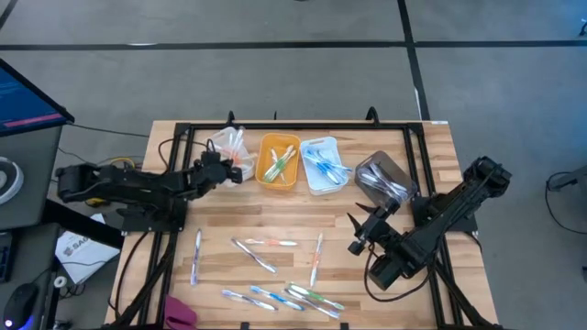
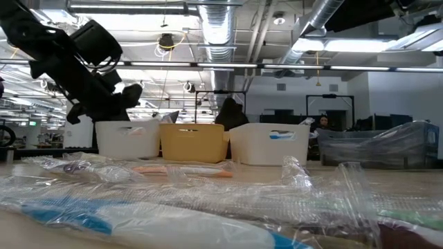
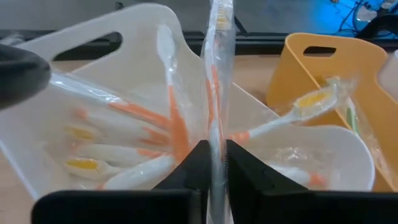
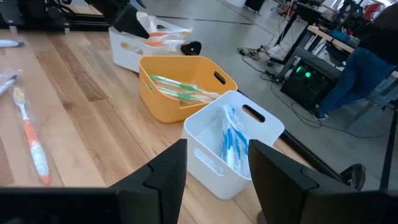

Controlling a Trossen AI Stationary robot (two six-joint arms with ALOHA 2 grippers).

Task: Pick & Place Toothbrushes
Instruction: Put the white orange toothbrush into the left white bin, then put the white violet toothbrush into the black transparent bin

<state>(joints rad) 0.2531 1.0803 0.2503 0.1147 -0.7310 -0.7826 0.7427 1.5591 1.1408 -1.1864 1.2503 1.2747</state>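
Between the left pincer's closed fingers, an upright orange-and-white toothbrush.

You have four bins in a row at the back of the surface: white, yellow, white, dark grey, each holding toothbrushes. Loose toothbrushes lie scattered in front. The left end effector sits over the left bin; the right end effector sits front-right.

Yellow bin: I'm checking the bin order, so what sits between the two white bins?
The yellow bin stands between the left white bin and the right white bin, holding green toothbrushes. The high view shows it.
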